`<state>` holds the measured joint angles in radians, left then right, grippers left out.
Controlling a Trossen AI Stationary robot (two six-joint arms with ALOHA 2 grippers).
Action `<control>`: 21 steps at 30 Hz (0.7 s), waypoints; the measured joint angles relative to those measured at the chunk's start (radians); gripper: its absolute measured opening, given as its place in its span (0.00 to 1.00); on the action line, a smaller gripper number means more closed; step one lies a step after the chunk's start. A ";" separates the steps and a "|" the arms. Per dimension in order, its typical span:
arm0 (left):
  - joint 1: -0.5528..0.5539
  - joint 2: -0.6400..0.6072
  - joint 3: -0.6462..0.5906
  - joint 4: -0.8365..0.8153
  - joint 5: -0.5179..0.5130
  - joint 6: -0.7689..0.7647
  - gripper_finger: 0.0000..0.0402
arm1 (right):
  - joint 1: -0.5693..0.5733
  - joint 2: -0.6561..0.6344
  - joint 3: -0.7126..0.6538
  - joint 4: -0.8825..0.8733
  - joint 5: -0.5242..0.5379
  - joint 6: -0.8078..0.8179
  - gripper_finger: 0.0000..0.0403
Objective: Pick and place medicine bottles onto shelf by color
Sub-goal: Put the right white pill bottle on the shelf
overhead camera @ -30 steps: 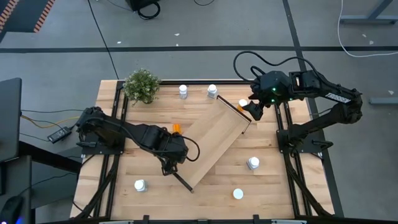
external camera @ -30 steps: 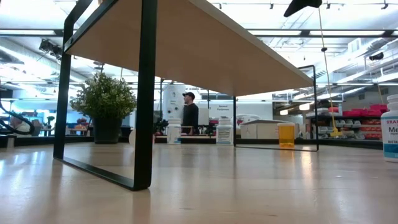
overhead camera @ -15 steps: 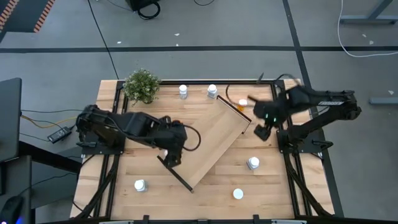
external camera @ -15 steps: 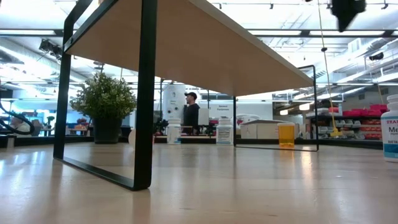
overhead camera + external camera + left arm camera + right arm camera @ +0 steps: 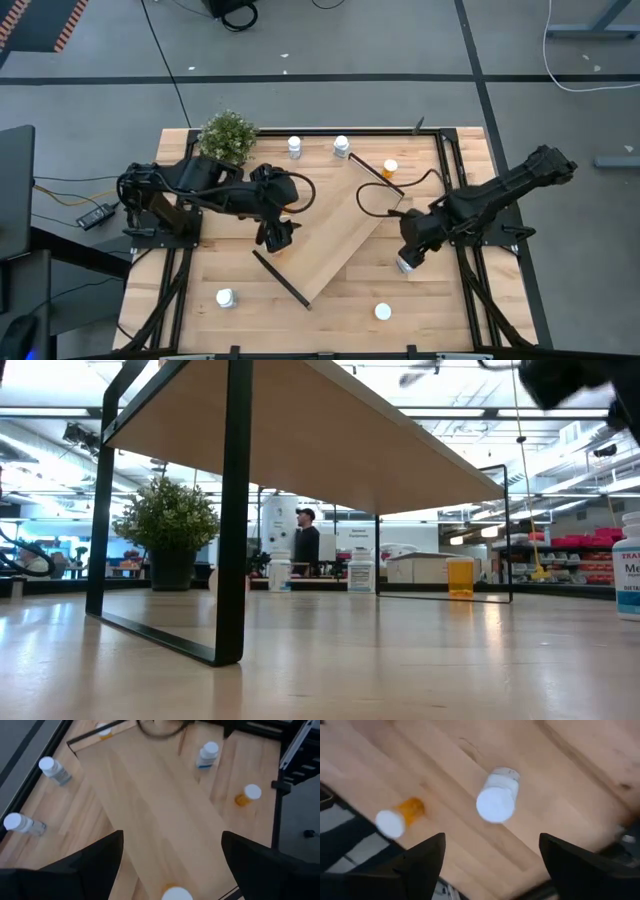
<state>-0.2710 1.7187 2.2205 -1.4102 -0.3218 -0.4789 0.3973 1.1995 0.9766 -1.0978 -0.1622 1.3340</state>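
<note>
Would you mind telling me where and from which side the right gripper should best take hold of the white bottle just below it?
Probably from straight above, closing on the body just under the cap. The white bottle stands upright on the table, clear of the shelf and of the orange bottle, so both sides are free. The right gripper hangs over it with fingers open.

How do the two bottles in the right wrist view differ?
The white bottle has a white body; the orange bottle has a translucent orange one. The white bottle lies midway between the right gripper's open fingers; the orange bottle lies off toward one finger. Both have round white caps and rest on the wooden table.
</note>
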 joint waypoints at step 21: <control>-0.043 0.000 0.040 -0.095 0.001 -0.066 0.85 | -0.021 0.002 -0.262 0.303 0.053 0.035 0.89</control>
<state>-0.3138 1.7187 2.2601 -1.5054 -0.3208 -0.5446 0.3763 1.2015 0.7143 -0.7951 -0.1092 1.3691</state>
